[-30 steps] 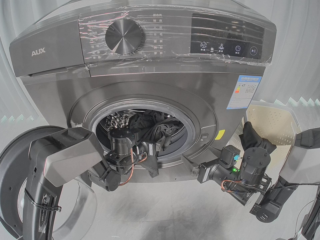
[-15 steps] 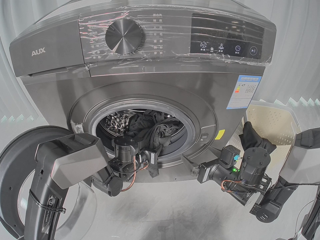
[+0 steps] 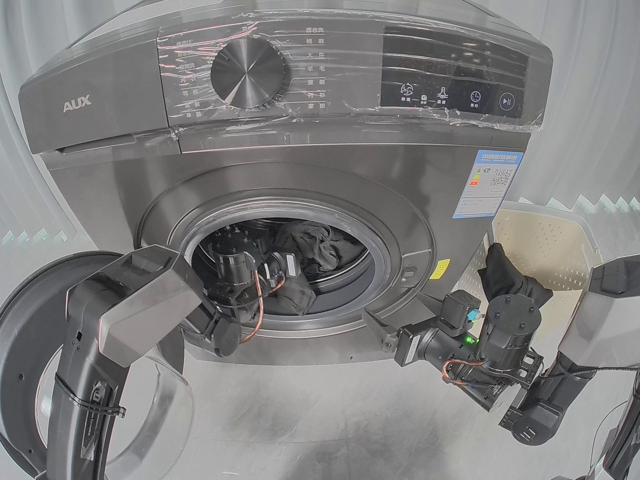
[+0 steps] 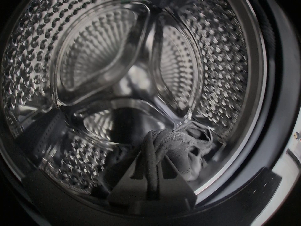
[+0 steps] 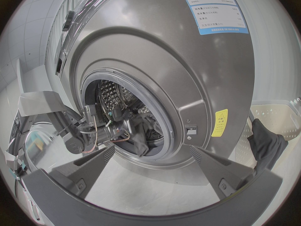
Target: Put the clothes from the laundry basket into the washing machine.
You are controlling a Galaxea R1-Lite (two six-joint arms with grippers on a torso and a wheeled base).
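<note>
Head view: left arm [image 3: 133, 305] angled inside washing machine [image 3: 300, 168], left jaws gripping dark clothes [image 3: 297, 296]; right jaws gape wide.

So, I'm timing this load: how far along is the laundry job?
Done: the washing machine door is open and dark clothing lies in the drum. In hand: the left gripper, inside the opening, is shut on that clothing. Left: a black garment draped over the laundry basket rim; the right gripper is open, empty.
</note>
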